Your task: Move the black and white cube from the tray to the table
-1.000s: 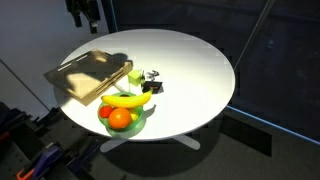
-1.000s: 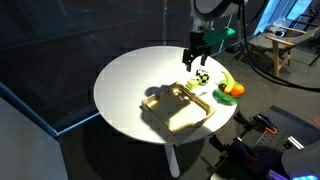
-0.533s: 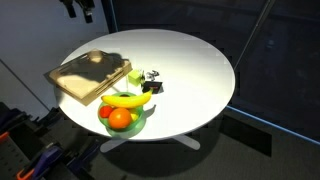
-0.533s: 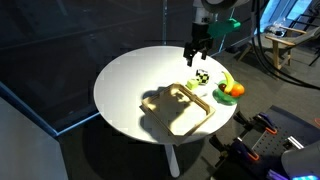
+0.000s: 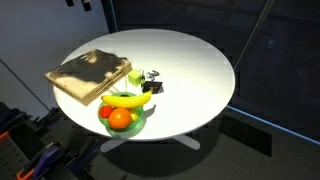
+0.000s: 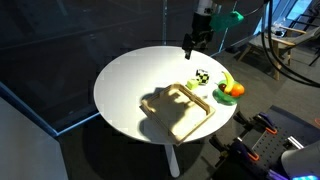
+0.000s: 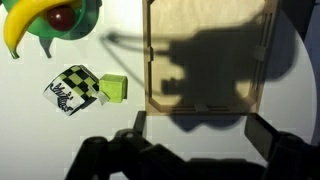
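The black and white cube [image 5: 152, 80] rests on the white table [image 5: 195, 65], outside the tray, touching a yellow-green block [image 5: 135, 76]. It also shows in an exterior view [image 6: 202, 77] and in the wrist view [image 7: 72, 90]. The light-wood tray [image 5: 88, 75] [image 6: 180, 108] [image 7: 207, 55] lies empty, with the arm's shadow on it. My gripper [image 6: 198, 40] hangs high above the table, open and empty. In the wrist view its fingers [image 7: 200, 135] frame bare table just off the tray's edge. In an exterior view only its tip [image 5: 82, 3] shows at the top edge.
A green bowl [image 5: 122, 118] [image 6: 228, 93] [image 7: 55, 25] with a banana and round fruit stands near the table edge beside the cube. The yellow-green block [image 7: 113, 88] lies between cube and tray. Dark glass walls surround the table.
The gripper has risen straight up away from the table, nearly leaving one exterior view. Its shadow on the tray has shifted. The cube, block and tray have not moved.
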